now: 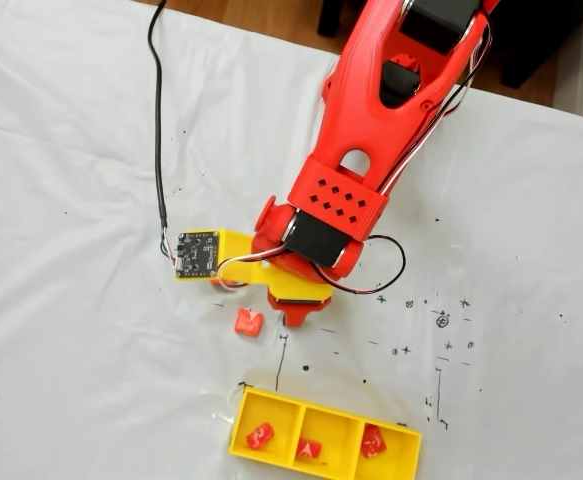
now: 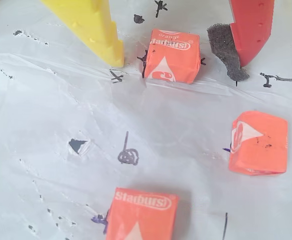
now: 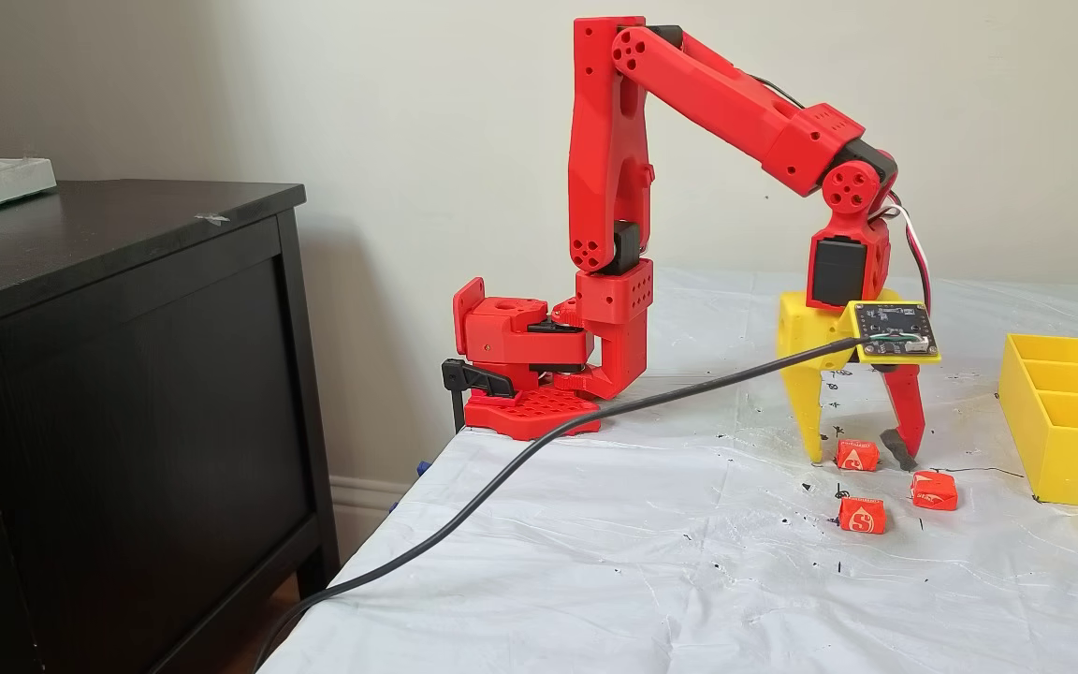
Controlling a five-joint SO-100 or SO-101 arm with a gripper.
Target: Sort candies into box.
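We see three orange-red candies on the white sheet. One candy (image 2: 172,55) lies flat right between the two gripper tips, closer to the yellow one, not touching either. A second candy (image 2: 259,143) sits off to the red tip's side, and a third candy (image 2: 141,215) lies further from the tips. The yellow box (image 1: 233,432) holds three more, one candy in each square: (image 1: 260,435), (image 1: 309,450), (image 1: 372,440).

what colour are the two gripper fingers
One finger is yellow, the other red with a dark grey foam pad; clearest in the wrist view.
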